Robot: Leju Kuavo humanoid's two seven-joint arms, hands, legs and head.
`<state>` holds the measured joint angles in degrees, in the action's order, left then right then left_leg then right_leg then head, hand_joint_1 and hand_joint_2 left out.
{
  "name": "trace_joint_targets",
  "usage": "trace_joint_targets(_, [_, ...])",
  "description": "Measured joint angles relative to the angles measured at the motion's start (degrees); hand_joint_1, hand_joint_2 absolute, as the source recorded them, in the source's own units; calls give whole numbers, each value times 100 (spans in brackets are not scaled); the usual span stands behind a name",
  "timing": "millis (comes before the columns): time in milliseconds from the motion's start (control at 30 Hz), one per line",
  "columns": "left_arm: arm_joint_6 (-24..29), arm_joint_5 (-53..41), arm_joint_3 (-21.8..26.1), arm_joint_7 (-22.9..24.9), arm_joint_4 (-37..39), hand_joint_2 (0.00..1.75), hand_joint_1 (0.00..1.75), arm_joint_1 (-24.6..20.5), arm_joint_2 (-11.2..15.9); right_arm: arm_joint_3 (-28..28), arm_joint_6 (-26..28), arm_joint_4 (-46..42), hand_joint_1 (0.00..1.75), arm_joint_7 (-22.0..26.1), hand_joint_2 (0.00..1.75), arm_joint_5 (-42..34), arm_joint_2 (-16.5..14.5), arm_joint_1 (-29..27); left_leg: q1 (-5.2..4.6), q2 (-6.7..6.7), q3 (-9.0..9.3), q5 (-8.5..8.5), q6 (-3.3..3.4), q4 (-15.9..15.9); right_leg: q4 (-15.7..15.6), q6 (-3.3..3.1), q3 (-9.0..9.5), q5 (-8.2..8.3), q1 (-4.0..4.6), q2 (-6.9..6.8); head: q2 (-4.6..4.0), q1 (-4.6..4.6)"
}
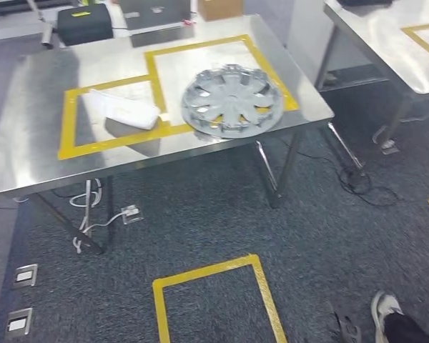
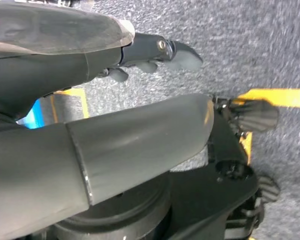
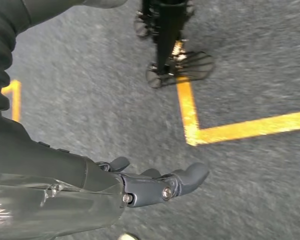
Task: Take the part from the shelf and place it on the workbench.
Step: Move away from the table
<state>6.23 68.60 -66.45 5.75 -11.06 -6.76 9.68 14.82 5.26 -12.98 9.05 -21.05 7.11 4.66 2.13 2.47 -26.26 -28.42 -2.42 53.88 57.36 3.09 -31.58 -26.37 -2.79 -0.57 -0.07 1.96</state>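
On the workbench [image 1: 34, 153] I see the hubcap [image 1: 231, 100] — light, stiff, slick plastic, best gripped at its rim — while my left hand [image 2: 156, 52] and right hand [image 3: 156, 185] hang empty, fingers loosely spread.

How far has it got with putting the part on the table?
It looks mostly done: a silver wheel cover and a white part already lie on the workbench inside yellow tape squares. The left hand and right hand hang over the carpet holding nothing. No shelf appears, so whether more remains is unclear.
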Motion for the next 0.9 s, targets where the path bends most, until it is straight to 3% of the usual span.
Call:
trace_joint_targets(67, [-1, -3, -1, 1, 0, 0, 0, -4, -7, -7, -7, 14, 0, -4, 175, -8, -11, -5, 19, -30, -29, -55, -29, 71, 24, -97, -21, -4, 13, 57, 0, -85])
trace_joint_targets(100, [-1, -5, -1, 1, 0, 0, 0, -5, -8, -10, -9, 18, 0, -3, 175, -11, -14, -4, 24, -68, -116, -163, -29, 247, 19, -131, -21, -2, 17, 86, 0, -116])
trace_joint_targets(133, [-1, -8, -1, 1, 0, 0, 0, -7, -9, -15, -10, 20, 0, -2, 175, -14, -14, 3, 18, -110, -270, -319, -22, 549, 13, -163, -21, -1, 25, 115, 0, -156])
trace_joint_targets(200, [0, -12, 0, 0, 0, 0, 0, -4, -8, -23, -10, 24, 0, 2, 175, -16, -14, 15, -18, -170, -749, -642, 18, 1397, 10, -211, -28, -6, 60, 173, 0, -227])
trace_joint_targets(233, [1, -12, 0, 0, 0, 0, 0, 2, -9, -26, -13, 26, 0, 2, 175, -19, -14, 16, -40, -183, -959, -705, 47, 1719, 9, -233, -27, -11, 86, 206, 0, -245])
trace_joint_targets(267, [1, -12, -1, 1, 0, 0, 0, 10, -10, -27, -19, 29, 0, 2, 175, -20, -15, 15, -65, -195, -1086, -658, 89, 1849, 9, -251, -23, -15, 116, 246, 0, -255])
trace_joint_targets(300, [2, -12, -1, 2, 0, 0, 0, 16, -12, -28, -25, 32, 0, 1, 175, -22, -15, 15, -95, -211, -1103, -506, 149, 1751, 7, -264, -15, -16, 147, 290, 0, -259])
trace_joint_targets(333, [2, -13, -2, 2, 0, 0, 0, 19, -10, -29, -31, 33, 0, -1, 175, -25, -16, 16, -135, -248, -1013, -279, 225, 1450, 5, -273, -5, -16, 173, 337, 0, -262])
trace_joint_targets(400, [5, -15, -1, 3, 3, 0, 0, 14, 10, -31, -34, 33, 0, -2, 175, -29, -32, 27, -214, -411, -720, 103, 394, 675, 3, -282, 1, -18, 201, 423, 0, -261])
trace_joint_targets(433, [7, -16, -1, 4, 4, 0, 0, 8, 21, -32, -34, 33, 0, -2, 175, -31, -42, 31, -242, -470, -611, 191, 432, 404, 3, -280, -6, -19, 205, 458, 0, -256])
trace_joint_targets(467, [9, -16, 0, 4, 5, 0, 0, 0, 30, -34, -34, 33, 0, -1, 175, -31, -50, 33, -260, -502, -558, 207, 444, 263, -1, -270, -17, -19, 198, 489, 0, -250])
trace_joint_targets(533, [10, -17, 0, 4, 4, 0, 0, -15, 30, -38, -34, 34, 0, 2, 175, -32, -52, 28, -262, -439, -526, 216, 416, 180, -25, -227, -42, -9, 191, 541, 0, -248])
trace_joint_targets(600, [10, -18, 0, 5, 4, 0, 0, -13, 26, -38, -40, 37, 0, 4, 175, -40, -52, 18, -232, -351, -470, 262, 433, 76, 104, -174, -110, -113, 197, 425, 0, -228])
trace_joint_targets(700, [10, -19, 0, 6, 4, 0, 0, 6, 22, -38, -42, 37, 0, 4, 175, -51, -54, 31, -222, -199, -419, 286, 471, 6, 1062, -111, -507, -655, 199, 160, 0, -141])
trace_joint_targets(733, [10, -19, 0, 6, 4, 0, 0, 10, 22, -39, -41, 38, 0, 4, 175, -52, -54, 33, -225, -152, -414, 282, 471, 8, 1385, -91, -642, -781, 196, 138, 0, -122])
trace_joint_targets(767, [10, -19, 0, 7, 4, 0, 0, 13, 20, -40, -40, 41, 0, 3, 175, -54, -54, 26, -225, -109, -407, 274, 468, 10, 1536, -75, -698, -800, 189, 126, 0, -102])
trace_joint_targets(800, [10, -19, 0, 7, 4, 0, 0, 15, 15, -40, -40, 45, 0, 3, 175, -54, -54, 19, -225, -69, -395, 262, 460, 14, 1462, -63, -645, -706, 181, 110, 0, -81])
trace_joint_targets(900, [10, -19, 0, 7, 4, 0, 0, 15, -1, -41, -40, 55, 0, 4, 175, -55, -54, 19, -242, 48, -331, 196, 398, 43, 339, -80, -68, -173, 188, -107, 0, 2])
